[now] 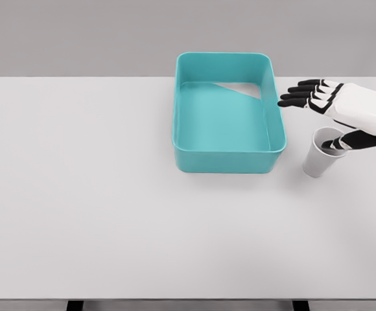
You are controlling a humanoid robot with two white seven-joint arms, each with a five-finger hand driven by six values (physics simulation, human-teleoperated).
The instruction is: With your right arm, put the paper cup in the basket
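A white paper cup (319, 157) stands upright on the table, just right of the teal basket (228, 159). My right hand (314, 116) comes in from the right edge and hovers over the cup. Its four black-tipped fingers (301, 94) stretch leftward above and behind the cup, spread and straight. The thumb (356, 140) reaches across the cup's rim, its tip at the opening. The hand is open and nothing is grasped. The basket holds nothing.
The basket's right wall (275, 120) lies a short gap left of the cup and fingers. The white table (110, 214) stretches wide to the left and front. Its front edge runs along the bottom of the view.
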